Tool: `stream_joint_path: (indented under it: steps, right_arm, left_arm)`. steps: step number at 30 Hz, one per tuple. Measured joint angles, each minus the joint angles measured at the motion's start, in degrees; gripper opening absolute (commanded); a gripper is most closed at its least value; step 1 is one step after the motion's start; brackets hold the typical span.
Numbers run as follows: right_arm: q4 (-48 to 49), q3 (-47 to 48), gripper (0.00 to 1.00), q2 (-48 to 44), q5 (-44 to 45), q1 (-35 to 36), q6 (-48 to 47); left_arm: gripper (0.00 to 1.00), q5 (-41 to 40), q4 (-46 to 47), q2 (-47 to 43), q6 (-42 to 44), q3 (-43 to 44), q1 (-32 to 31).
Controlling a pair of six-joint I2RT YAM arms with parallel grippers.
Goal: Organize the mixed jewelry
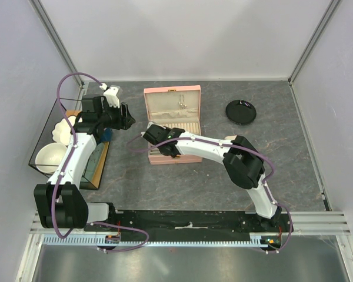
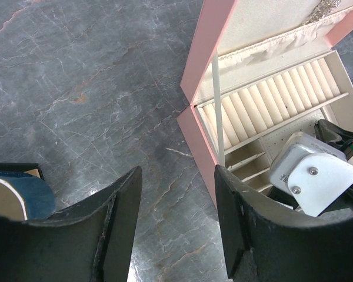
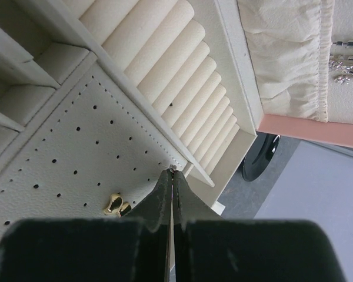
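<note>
Grey table (image 1: 182, 182) with the pink box (image 1: 159, 89) lying open on it. The left gripper (image 2: 176, 176) hangs half open just beside the box. The right gripper (image 3: 172, 176) is pinched closed over the box's holey pad (image 3: 59, 158), right next to a gold earring (image 3: 116, 204). Silvery chains (image 3: 348, 59) sit in the lid.

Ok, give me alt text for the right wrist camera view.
The right gripper, closed on a tiny silvery bit, hangs over the perforated cream panel of the open pink box. A gold earring lies on the panel.
</note>
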Motion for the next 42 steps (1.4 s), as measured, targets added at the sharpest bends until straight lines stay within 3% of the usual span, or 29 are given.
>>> stream_joint_path:
  steps: [21,32,42]
  right_arm:
    - [-1.3,1.4,0.05,1.5,1.7,0.8,0.2]
    - [-1.7,2.2,0.21,2.1,2.1,1.2,0.1]
    - [-1.7,2.4,0.27,2.1,2.6,1.7,0.1]
  left_arm:
    - [0.59,0.2,0.0,0.0,0.0,0.0,0.0]
    - [0.59,0.3,0.0,0.0,0.0,0.0,0.0]
    - [0.59,1.3,0.0,0.0,0.0,0.0,2.0]
